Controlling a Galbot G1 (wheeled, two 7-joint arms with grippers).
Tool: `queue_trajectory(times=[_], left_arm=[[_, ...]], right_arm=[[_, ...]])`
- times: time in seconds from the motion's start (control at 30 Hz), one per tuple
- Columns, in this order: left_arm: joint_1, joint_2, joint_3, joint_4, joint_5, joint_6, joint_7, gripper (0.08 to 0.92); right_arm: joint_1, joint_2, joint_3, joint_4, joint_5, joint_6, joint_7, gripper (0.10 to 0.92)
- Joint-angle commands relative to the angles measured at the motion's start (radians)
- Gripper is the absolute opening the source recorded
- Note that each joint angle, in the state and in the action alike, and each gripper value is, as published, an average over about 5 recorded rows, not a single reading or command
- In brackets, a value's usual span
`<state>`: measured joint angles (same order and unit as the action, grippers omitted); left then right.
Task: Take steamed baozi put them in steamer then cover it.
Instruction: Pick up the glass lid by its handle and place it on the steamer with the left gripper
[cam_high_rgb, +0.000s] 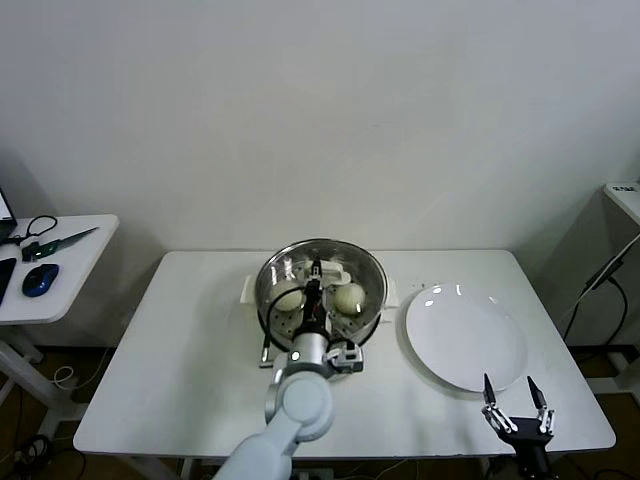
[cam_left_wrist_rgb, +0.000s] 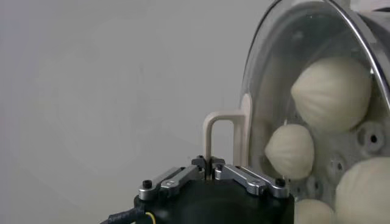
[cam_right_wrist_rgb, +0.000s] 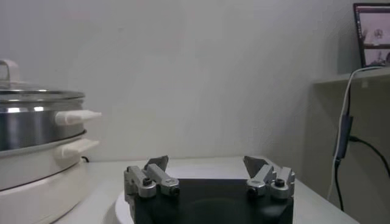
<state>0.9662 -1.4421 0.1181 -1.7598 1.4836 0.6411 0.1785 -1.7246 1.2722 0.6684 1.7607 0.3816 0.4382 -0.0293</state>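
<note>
Lid (cam_left_wrist_rgb: 304, 91): on steamer (cam_high_rgb: 320, 290), over buns (cam_left_wrist_rgb: 332, 94); left gripper (cam_left_wrist_rgb: 210, 173) pinches handle (cam_left_wrist_rgb: 225, 137) to seat it (right gripper (cam_high_rgb: 518, 410) parked, jaws wide).

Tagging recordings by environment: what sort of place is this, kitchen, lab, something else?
Most likely a lab or office test setup, not a real kitchen: a bare white table against a blank wall, a side desk with a computer mouse, and loose cables. The only cookware is the steamer and a white plate.
</note>
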Motion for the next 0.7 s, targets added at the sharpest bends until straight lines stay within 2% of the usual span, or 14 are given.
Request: queue_trajectory(times=[0.03, 0.43, 0.53, 0.7], left_arm=[[0.001, 0.004, -0.001, 0.015, 0.007, -0.002, -0.005, 0.133], [0.006, 0.010, -0.025, 0.023, 0.005, -0.011, -0.021, 0.138], [0.010, 0.010, -0.027, 0.026, -0.009, -0.011, -0.027, 0.185], [0.009, 0.011, -0.025, 0.027, -0.042, -0.012, -0.039, 0.327]], right_arm=[[-0.009, 0.002, 0.001, 0.004, 0.000, 0.008, -0.002, 0.823], [-0.005, 0.008, -0.006, 0.000, -0.003, 0.022, 0.000, 0.823], [-0.004, 0.012, -0.008, 0.001, -0.003, 0.022, 0.000, 0.823], [-0.003, 0.013, -0.010, 0.002, -0.005, 0.014, 0.005, 0.823]])
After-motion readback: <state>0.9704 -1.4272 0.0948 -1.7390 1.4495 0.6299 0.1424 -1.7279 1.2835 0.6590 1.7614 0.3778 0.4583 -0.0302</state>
